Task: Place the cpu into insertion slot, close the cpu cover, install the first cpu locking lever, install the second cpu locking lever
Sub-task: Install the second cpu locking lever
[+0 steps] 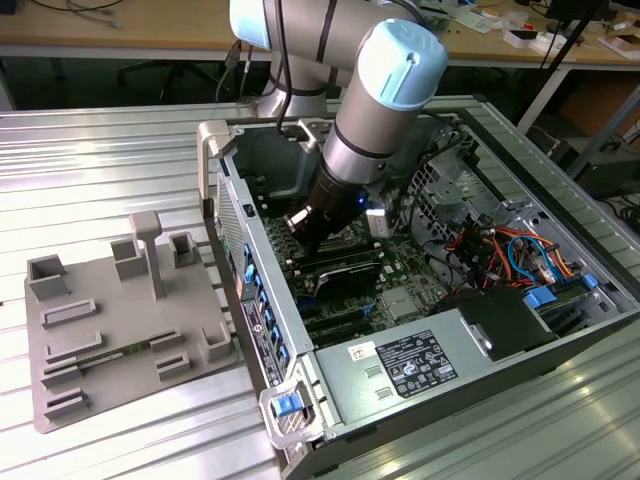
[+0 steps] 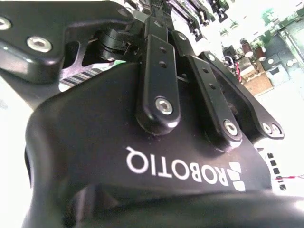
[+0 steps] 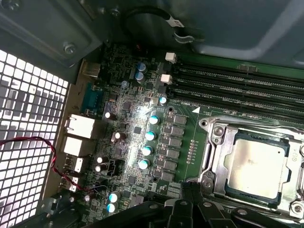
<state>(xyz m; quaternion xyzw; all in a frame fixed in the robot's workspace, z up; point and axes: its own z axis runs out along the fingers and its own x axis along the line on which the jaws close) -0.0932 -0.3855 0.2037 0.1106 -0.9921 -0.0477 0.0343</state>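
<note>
Black end effector [image 2: 199, 14] body close up, linkage bars bolted on; bright circuit board [image 2: 256, 66] behind.

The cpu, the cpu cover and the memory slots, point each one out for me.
cpu [image 3: 256, 164], first wrist view, middle of its silver metal top.
cpu cover [image 3: 219, 154], first wrist view, side bar of the metal frame beside the chip.
memory slots [image 3: 237, 83], first wrist view, one long black slot.

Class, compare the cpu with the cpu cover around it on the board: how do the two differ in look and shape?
The cpu is a solid flat square with a plain, dull silver-grey top; the cpu cover is an open metal frame with a cut-out centre. The cpu sits inside the opening, while the cpu cover runs around it, with round fixings at its corners. The cpu is the smaller of the two. Both are metallic, roughly square and lie flat on the green board.
</note>
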